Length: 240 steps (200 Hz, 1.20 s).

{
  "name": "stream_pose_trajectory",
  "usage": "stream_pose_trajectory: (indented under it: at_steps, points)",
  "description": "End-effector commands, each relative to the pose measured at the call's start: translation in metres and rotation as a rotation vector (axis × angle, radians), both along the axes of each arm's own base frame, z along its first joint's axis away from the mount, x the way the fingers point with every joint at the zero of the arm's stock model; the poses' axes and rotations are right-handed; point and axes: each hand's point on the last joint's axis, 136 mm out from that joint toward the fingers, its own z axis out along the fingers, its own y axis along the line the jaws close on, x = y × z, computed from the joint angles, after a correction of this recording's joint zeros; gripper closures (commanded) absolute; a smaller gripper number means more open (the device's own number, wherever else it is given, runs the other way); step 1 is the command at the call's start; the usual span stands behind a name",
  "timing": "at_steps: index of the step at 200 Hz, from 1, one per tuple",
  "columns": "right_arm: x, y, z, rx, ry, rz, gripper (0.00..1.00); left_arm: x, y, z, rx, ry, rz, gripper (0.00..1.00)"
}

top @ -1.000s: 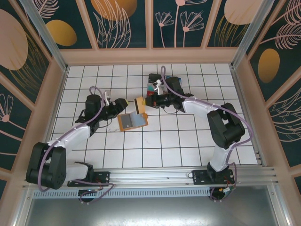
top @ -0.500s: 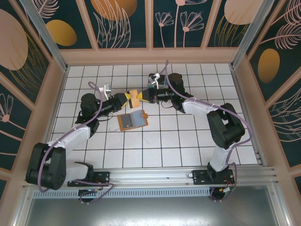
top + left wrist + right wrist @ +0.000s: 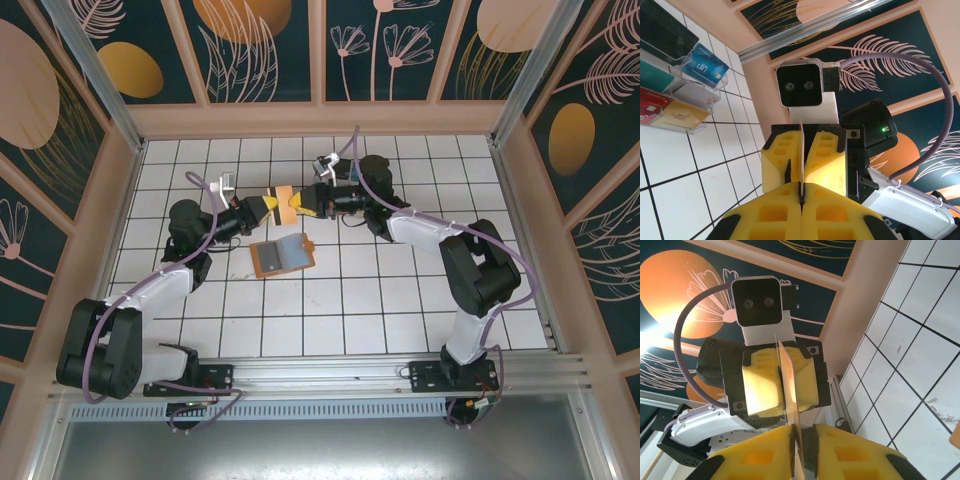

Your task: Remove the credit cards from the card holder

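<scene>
Holder (image 3: 282, 257) is lying open and flat on the white tiled floor (image 3: 400, 290), showing a tan-orange border, with its grey-blue inner pocket facing up. Whether cards are sitting inside it, I cannot tell. One thin card (image 3: 286, 200), looking orange from above, is hanging in the air on the far side of the holder, between the two claws that are meeting nose to nose. Left claw (image 3: 272, 207) is pinching this card, its yellow fingers (image 3: 765, 215) pressing together on the card's edge. Right claw (image 3: 299, 204) is keeping its jaws close on both sides of the same card, but whether they are pressing it I cannot tell. A clear rack (image 3: 687, 107) is standing on the tiles nearby.
</scene>
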Motion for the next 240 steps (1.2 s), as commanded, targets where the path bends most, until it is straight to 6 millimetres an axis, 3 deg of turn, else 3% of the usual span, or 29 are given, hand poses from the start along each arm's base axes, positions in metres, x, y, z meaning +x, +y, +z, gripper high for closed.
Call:
stream_pose_trajectory:
  at_steps: [1,21,49,63,76,102,117,120,138,177,207,240]
  points:
    - [0.000,0.005,0.019,0.042,-0.052,0.005,0.86,-0.004,-0.002,0.012,-0.018,-0.055,-0.019,1.00]
    - [0.000,0.004,0.021,0.049,-0.055,0.006,0.87,-0.003,-0.002,0.010,-0.010,-0.045,-0.012,0.99]
    - [-0.003,0.010,0.028,0.054,-0.084,0.030,0.82,0.000,-0.001,0.005,-0.001,-0.022,0.002,0.95]
    - [-0.001,0.015,0.026,0.040,-0.093,0.028,0.90,0.002,-0.001,0.002,0.006,-0.005,0.008,0.91]
    - [0.006,0.016,0.022,0.017,-0.104,0.006,1.00,0.005,0.001,-0.003,0.031,0.019,0.025,0.81]
    - [0.031,0.002,0.007,-0.101,-0.174,-0.113,1.00,0.017,0.008,-0.023,0.149,0.086,0.098,0.40]
    - [0.040,-0.008,0.004,-0.205,-0.260,-0.186,1.00,0.026,0.017,-0.037,0.248,0.131,0.159,0.27]
    - [0.051,-0.020,0.003,-0.232,-0.275,-0.224,1.00,0.028,0.019,-0.040,0.270,0.140,0.170,0.26]
    - [0.070,-0.051,0.006,-0.380,-0.396,-0.332,1.00,0.036,0.033,-0.059,0.392,0.200,0.242,0.16]
    - [0.101,-0.129,0.027,-0.619,-0.624,-0.538,1.00,0.046,0.068,-0.091,0.591,0.286,0.386,0.02]
    - [0.114,-0.174,0.044,-0.732,-0.763,-0.617,1.00,0.048,0.088,-0.100,0.678,0.308,0.460,0.01]
    - [0.120,-0.214,0.036,-0.888,-0.871,-0.588,1.00,0.048,0.099,-0.099,0.722,0.313,0.492,0.01]
